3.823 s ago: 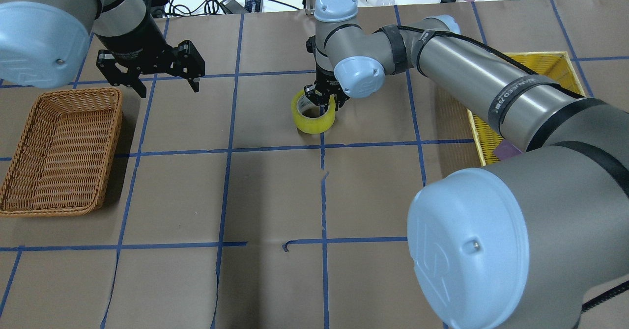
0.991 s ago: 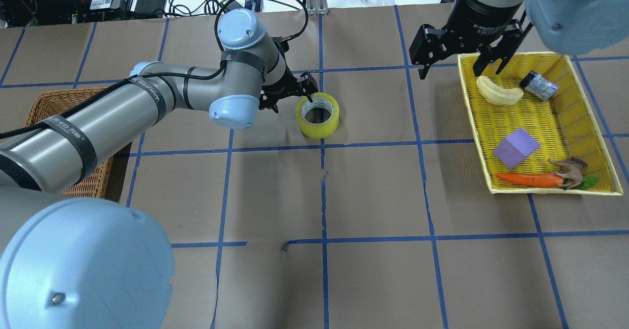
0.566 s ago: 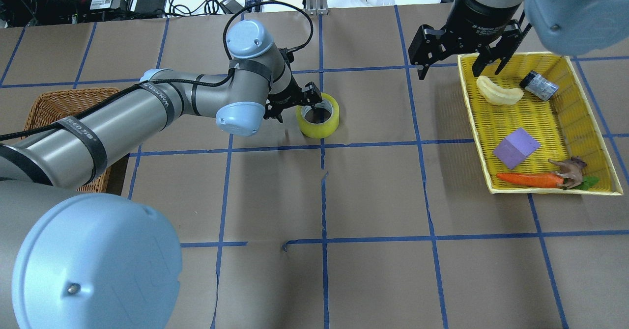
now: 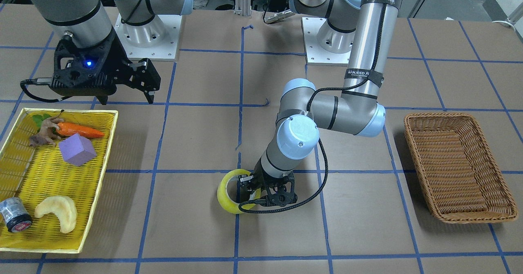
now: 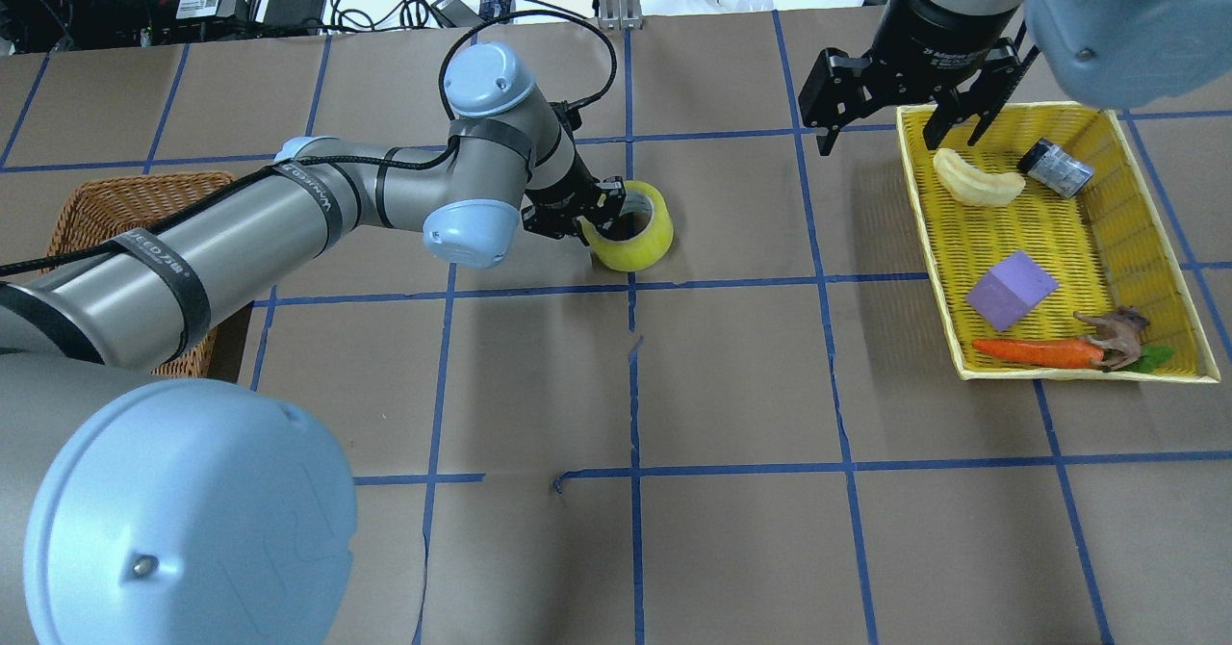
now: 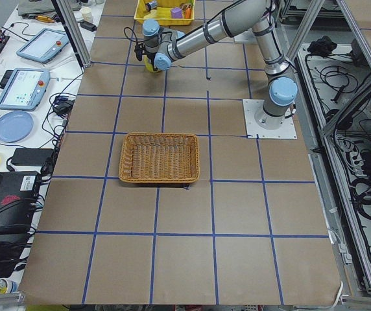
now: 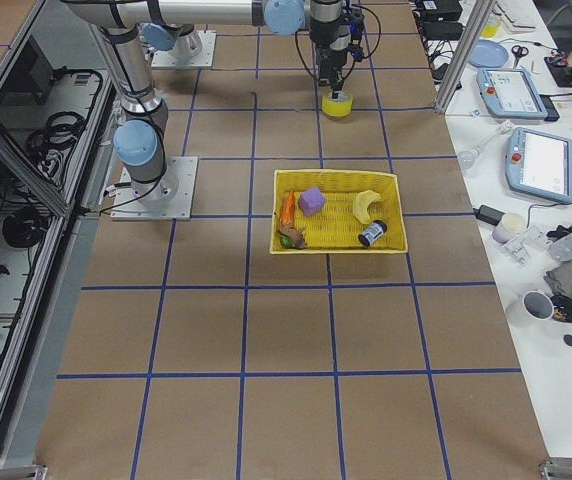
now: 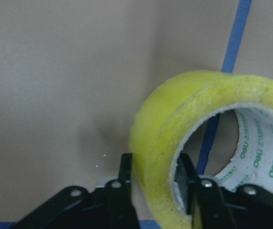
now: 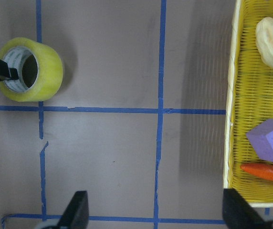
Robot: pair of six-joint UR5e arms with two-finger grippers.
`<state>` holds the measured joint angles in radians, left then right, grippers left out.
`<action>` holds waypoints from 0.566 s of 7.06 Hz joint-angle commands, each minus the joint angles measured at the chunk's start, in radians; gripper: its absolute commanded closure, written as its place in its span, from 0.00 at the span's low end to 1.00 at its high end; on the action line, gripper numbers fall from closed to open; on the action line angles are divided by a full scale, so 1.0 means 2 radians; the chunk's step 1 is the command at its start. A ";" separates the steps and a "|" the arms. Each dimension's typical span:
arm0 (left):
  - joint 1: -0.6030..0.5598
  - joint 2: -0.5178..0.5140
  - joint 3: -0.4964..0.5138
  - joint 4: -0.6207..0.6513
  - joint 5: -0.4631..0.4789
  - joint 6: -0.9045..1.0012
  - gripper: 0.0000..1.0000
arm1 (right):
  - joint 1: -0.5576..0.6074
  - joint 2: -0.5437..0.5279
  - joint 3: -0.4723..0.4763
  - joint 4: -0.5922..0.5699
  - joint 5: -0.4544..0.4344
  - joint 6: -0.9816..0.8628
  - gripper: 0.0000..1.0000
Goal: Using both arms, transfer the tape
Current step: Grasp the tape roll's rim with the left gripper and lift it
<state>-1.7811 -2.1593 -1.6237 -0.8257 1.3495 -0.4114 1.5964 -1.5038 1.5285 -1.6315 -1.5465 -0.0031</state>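
The yellow tape (image 5: 643, 244) sits mid-table, tilted up on its left side. My left gripper (image 5: 589, 214) is shut on the tape's near wall, with one finger inside the whitish core and one outside. The left wrist view shows the fingers (image 8: 125, 174) clamping the tape (image 8: 174, 119). The front view shows the same gripper (image 4: 255, 192) on the tape (image 4: 224, 195). My right gripper (image 5: 893, 130) is open and empty, hanging over the far left corner of the yellow tray. Its wrist view shows the tape (image 9: 48, 67) far off to the left.
A yellow tray (image 5: 1097, 231) at the right holds a banana (image 5: 977, 181), a purple block (image 5: 1011, 289), a carrot (image 5: 1035, 349), a toy animal and a grey-black cylinder (image 5: 1056, 167). A wicker basket (image 5: 96, 204) stands at the left, partly under my left arm.
The right gripper let go of the tape and withdrew to the tray. The left gripper came in, closed on the tape's wall, and the tape tilted and shifted slightly right.
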 commanded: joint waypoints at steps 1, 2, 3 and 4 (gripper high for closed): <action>0.018 0.020 0.028 -0.035 0.002 0.002 1.00 | 0.000 0.000 0.000 0.000 0.000 0.000 0.00; 0.053 0.041 0.073 -0.120 0.002 0.015 1.00 | 0.000 0.000 0.000 0.000 0.000 0.000 0.00; 0.095 0.059 0.126 -0.220 0.004 0.079 1.00 | 0.000 0.000 0.000 0.000 0.000 0.000 0.00; 0.145 0.074 0.166 -0.305 0.012 0.141 1.00 | 0.000 0.000 0.000 0.000 0.000 0.000 0.00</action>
<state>-1.5992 -2.0502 -1.3938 -1.2300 1.3601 -0.2630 1.5969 -1.5034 1.5278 -1.6309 -1.5463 -0.0031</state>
